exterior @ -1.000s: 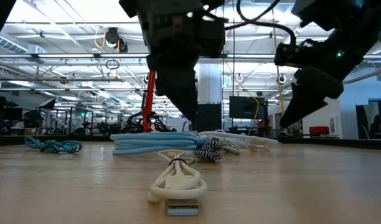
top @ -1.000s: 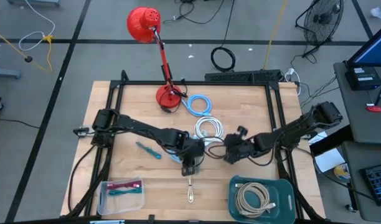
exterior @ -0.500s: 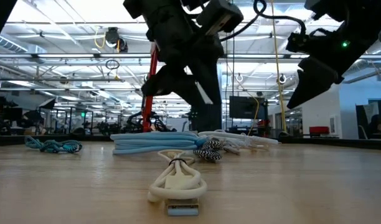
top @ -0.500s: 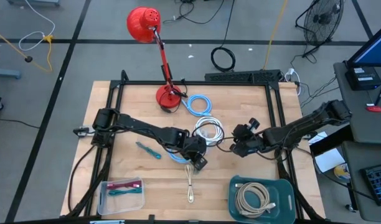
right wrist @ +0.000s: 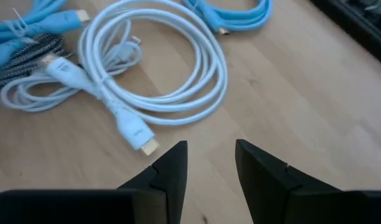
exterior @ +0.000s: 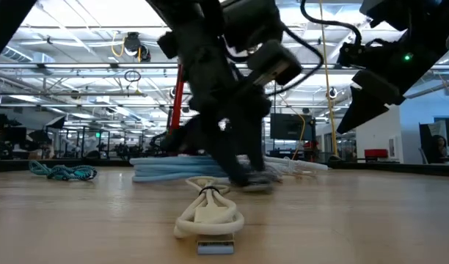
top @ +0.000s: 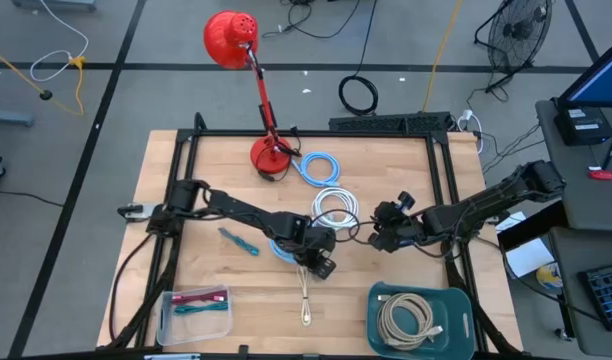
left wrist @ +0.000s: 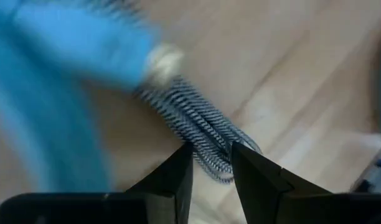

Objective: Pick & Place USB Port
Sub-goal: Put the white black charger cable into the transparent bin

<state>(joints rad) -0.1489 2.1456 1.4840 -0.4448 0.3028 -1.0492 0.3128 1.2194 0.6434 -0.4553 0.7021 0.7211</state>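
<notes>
Table [top: 186,200]; left gripper [left wrist: 212,163] low at mid-table, fingers parted astride a black-and-white braided cable [left wrist: 200,127]; right gripper [right wrist: 209,165] hangs open, empty, near a white cable [right wrist: 172,62]; cream USB cable [exterior: 208,213] lies toward the table's front edge

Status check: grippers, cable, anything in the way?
Left gripper open, straddling black-and-white braided cable. Right gripper open, empty, above white cable. Blue cable crowds the braided one.

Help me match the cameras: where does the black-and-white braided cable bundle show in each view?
High view: hidden under the left gripper, mid-table.
Low view: braided cable at centre, at the left gripper's tips.
Left wrist view: braided cable centre, running between the fingers.
Right wrist view: braided cable at the left edge.
Shared landmark: the light blue cable beside it.
</notes>
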